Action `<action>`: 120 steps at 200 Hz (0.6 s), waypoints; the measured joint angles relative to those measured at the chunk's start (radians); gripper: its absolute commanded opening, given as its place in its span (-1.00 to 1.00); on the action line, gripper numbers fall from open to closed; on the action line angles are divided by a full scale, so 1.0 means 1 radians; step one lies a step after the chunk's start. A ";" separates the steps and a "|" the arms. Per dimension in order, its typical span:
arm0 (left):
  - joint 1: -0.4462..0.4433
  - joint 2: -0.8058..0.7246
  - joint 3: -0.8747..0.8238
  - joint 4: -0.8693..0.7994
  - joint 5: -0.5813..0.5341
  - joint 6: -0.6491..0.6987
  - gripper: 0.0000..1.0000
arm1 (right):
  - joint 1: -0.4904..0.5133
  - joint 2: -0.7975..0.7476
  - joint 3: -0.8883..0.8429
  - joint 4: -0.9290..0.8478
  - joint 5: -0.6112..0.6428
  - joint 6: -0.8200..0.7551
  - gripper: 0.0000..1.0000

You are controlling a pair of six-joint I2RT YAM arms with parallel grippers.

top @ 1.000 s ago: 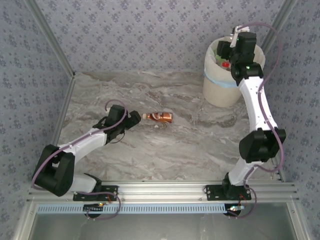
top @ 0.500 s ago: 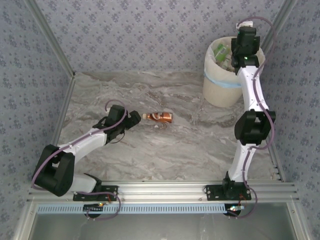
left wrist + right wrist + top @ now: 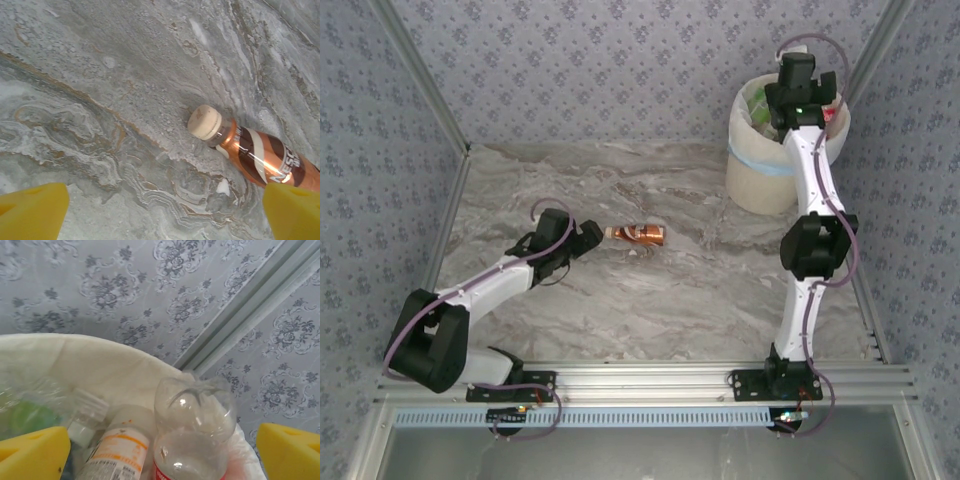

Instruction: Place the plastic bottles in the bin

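Right end effector [image 3: 160,452] opened, clear dimpled bottle [image 3: 195,410]

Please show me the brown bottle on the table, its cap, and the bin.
brown bottle [image 3: 260,157], left wrist view, on its brown label.
cap [image 3: 204,121], left wrist view, on its cream top.
bin [image 3: 760,188], top external view, on its outer wall.

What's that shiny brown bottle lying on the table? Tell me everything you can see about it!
The small shiny copper-brown plastic bottle lies on its side on the grey marbled table. Its round cream cap is on and points left in the overhead view. A dark brown wrap with white swirls and white letters covers its body; the letters are cut off at the picture's edge. It looks whole, not squashed. Only the table touches it.
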 measured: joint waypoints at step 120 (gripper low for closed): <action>-0.135 0.230 0.215 -0.049 0.055 -0.345 0.99 | 0.143 -0.549 -0.690 -0.001 -0.520 0.201 1.00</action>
